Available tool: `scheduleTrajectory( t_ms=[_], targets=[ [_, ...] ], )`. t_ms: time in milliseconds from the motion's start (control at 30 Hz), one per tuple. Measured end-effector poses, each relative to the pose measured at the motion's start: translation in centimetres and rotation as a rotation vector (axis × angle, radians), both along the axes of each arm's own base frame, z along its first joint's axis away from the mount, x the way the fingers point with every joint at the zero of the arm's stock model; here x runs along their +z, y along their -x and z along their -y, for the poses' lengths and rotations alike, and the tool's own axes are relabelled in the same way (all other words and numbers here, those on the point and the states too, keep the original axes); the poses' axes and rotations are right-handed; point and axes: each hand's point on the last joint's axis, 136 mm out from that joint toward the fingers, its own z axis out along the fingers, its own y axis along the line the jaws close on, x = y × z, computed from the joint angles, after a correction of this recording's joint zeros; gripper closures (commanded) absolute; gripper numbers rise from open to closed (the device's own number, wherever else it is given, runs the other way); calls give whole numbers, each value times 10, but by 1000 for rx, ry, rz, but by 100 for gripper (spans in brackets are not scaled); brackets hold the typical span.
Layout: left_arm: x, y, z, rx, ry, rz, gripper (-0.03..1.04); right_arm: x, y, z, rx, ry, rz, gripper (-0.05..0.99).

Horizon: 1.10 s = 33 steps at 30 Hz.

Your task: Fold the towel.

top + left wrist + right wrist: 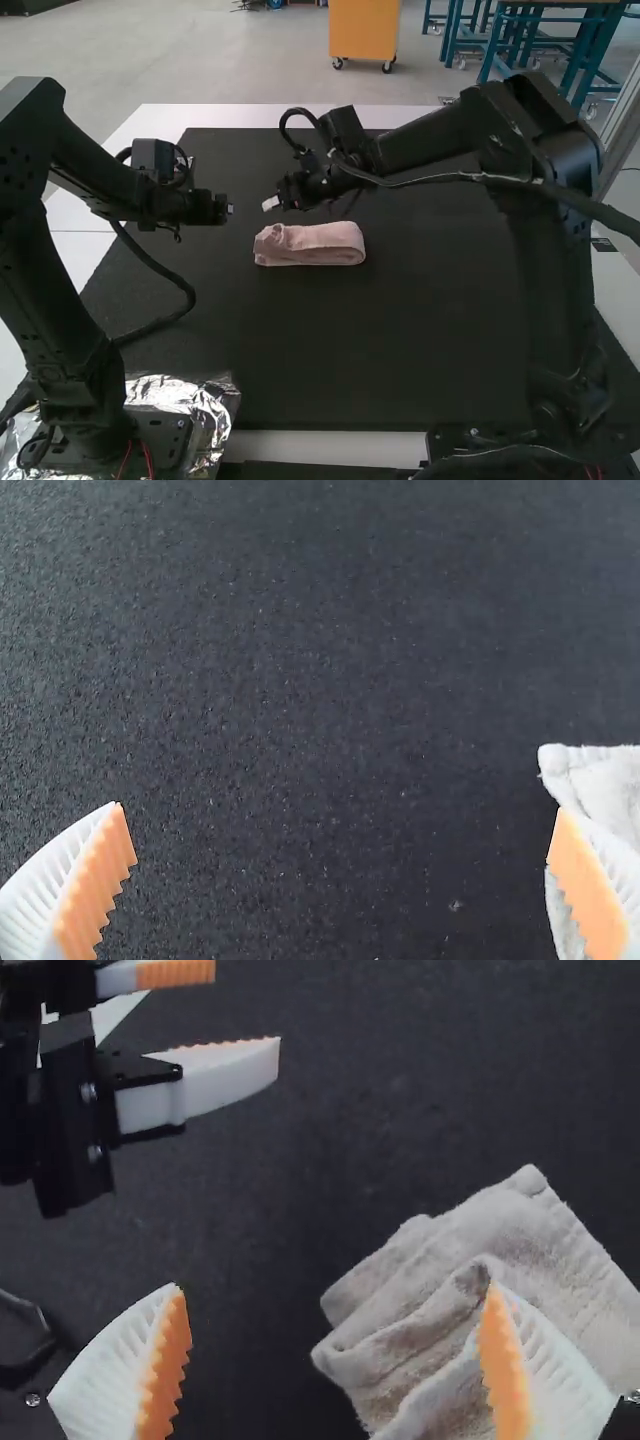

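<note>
The pink towel [312, 245] lies folded into a narrow strip on the dark mat, its left end slightly rumpled. Beyond and left of it is my left gripper [228, 209], above the mat. My right gripper [270, 203] hangs just beyond the towel's left end. In the left wrist view, my left gripper [340, 880] is open, one finger over an edge of the towel [610, 790]. The right wrist view has my right gripper [335, 1360] open, with one finger over the layered towel [520, 1250] and nothing gripped.
A dark mat [400, 340] covers most of the white table [160, 118]. Both grippers are close together over the mat. Crumpled foil [190, 400] lies by the left arm's base, and a cable [160, 325] loops beside that arm.
</note>
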Motion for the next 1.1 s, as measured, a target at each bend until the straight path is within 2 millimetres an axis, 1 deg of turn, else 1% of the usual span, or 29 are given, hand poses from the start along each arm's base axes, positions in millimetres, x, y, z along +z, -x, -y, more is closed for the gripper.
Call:
scheduleTrajectory(
  t_ms=[33,100,133,167,200,267,333,467,567,800,933,1100],
  targets=[
    [0,0,0,0,0,0,4,11,-2,1,1,-20,21,96],
    [0,0,0,0,0,0,4,35,-8,7,-8,-75,79,96],
    [0,0,0,1,0,0,4,43,-12,12,-21,-93,90,96],
    [0,0,0,0,0,0,4,47,-15,18,-26,-99,106,96],
    [0,0,0,1,0,0,4,46,-17,24,-37,-100,103,96],
    [0,0,0,0,0,0,4,36,-20,35,-57,-94,98,96],
    [0,0,0,1,-1,0,4,17,-18,42,-68,-81,78,96],
    [0,0,-2,12,-4,-1,4,-22,-9,49,-70,-43,21,96],
    [0,0,-4,25,-5,-2,4,-44,-6,51,-70,-23,-7,96],
    [-1,0,-4,35,5,-4,4,-75,-8,49,-70,-8,-30,96],
    [-1,0,4,21,6,-5,4,-91,-10,48,-71,-6,-36,96],
    [0,0,13,7,14,-5,4,-119,-9,49,-78,10,-68,96]
  ],
)
